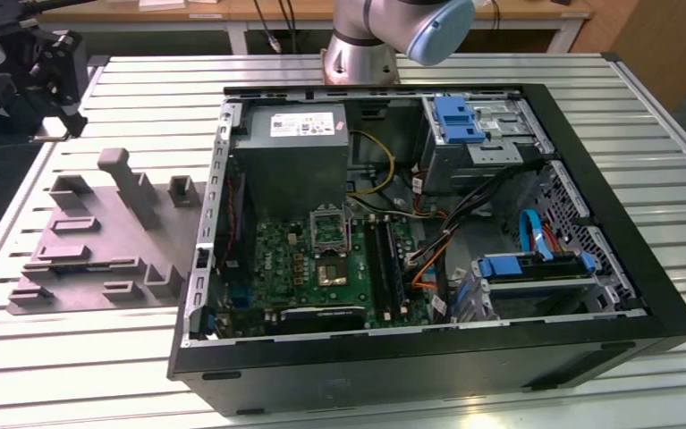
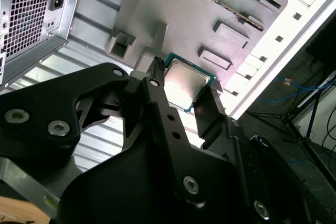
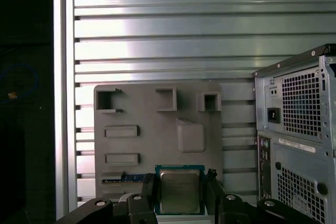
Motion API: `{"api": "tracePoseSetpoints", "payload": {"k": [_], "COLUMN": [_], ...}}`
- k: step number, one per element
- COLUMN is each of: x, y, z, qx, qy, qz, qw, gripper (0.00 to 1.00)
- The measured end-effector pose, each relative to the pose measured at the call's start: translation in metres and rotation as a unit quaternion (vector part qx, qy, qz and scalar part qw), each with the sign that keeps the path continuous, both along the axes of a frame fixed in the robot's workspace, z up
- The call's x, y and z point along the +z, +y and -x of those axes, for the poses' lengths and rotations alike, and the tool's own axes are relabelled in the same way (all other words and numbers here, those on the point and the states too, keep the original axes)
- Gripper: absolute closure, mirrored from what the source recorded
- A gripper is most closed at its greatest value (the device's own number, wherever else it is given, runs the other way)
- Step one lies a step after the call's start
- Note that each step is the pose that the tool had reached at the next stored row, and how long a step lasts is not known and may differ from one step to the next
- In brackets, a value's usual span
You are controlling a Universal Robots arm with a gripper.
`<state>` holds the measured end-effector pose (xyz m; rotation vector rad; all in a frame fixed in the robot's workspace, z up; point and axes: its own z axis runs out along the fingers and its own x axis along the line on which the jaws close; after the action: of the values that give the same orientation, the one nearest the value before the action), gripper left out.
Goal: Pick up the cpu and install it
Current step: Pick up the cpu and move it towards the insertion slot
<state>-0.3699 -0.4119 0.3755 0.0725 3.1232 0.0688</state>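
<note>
While the tool [image 2: 184,83] clamps its edges, cpu [image 2: 187,82] sits between the fingertips [image 2: 209,109], grey fixture [image 2: 210,3] well beyond

The pincer [image 2: 184,80] is matt black. The cpu [image 3: 179,191] between its fingers has a silvery-grey top and a teal-green rim. Beyond the pincer, the fixture [image 3: 157,129] is plain mid-grey, and the table [image 3: 157,24] beneath is pale silver in long parallel ribs. Beside the pincer, the computer case [image 3: 302,108] shows grey metal with a dotted grille.
</note>
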Motion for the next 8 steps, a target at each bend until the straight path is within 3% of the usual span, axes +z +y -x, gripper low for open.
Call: {"api": "tracePoseSetpoints", "payload": {"k": [8], "x": [0.0], "y": [0.0], "z": [-0.0027], "qx": [0.0], "qy": [0.0], "qz": [0.0], "qw": [1.0], "gripper": [0.53]}}
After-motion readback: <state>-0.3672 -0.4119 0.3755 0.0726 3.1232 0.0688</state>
